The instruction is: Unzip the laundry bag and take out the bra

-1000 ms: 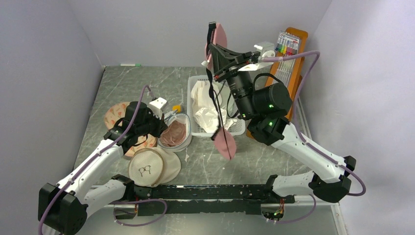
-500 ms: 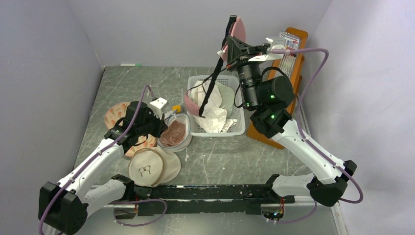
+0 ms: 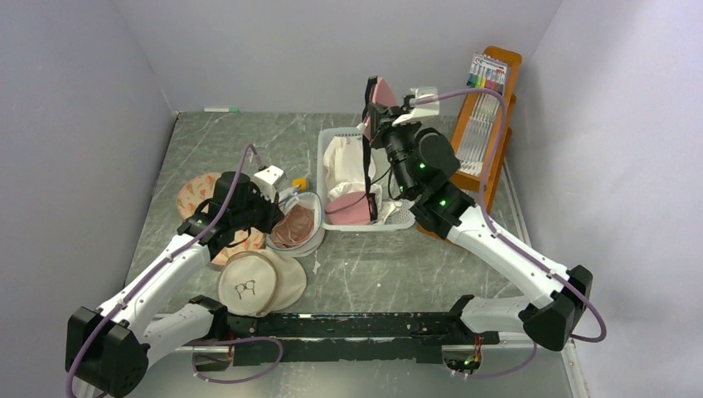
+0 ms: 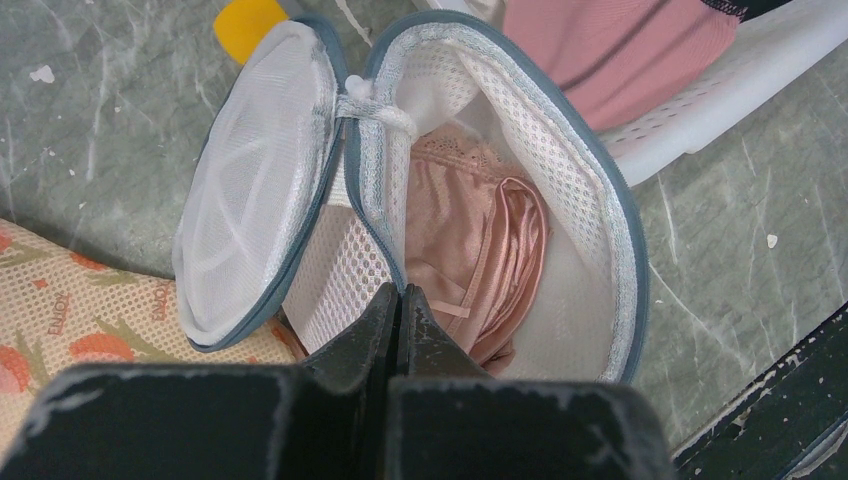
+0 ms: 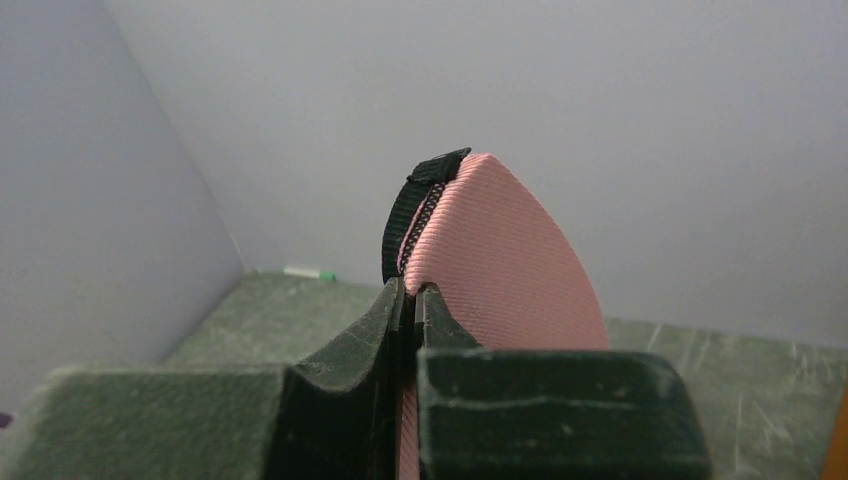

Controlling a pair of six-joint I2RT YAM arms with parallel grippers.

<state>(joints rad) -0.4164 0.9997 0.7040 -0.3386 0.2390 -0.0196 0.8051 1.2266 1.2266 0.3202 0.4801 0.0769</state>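
The laundry bag [image 3: 297, 224] stands unzipped at centre left, its round lid [image 4: 255, 170] flapped open and a peach satin garment [image 4: 470, 250] inside. My left gripper [image 4: 400, 295] is shut on the bag's near mesh wall, and shows at the bag's left side [image 3: 270, 220] from above. High over the basket, my right gripper [image 5: 410, 290] is shut on the bra [image 5: 500, 250] at a pink cup's black-trimmed edge. From above, that gripper [image 3: 372, 109] holds the upper cup [image 3: 383, 89]; a black strap hangs down to the lower cup [image 3: 351, 207], which lies in the basket.
A white basket [image 3: 325, 166] holds white garments. A beige round pouch with a glasses print [image 3: 249, 286] and a cream flowered pad [image 3: 195, 195] lie by the left arm. A wooden rack with markers [image 3: 489, 91] stands at back right. A yellow piece [image 4: 245, 20] lies behind the bag.
My right arm swung the bra from in front of the basket up and back, then lowered it; the hanging cup now rests in the basket. The left arm and bag stayed still.
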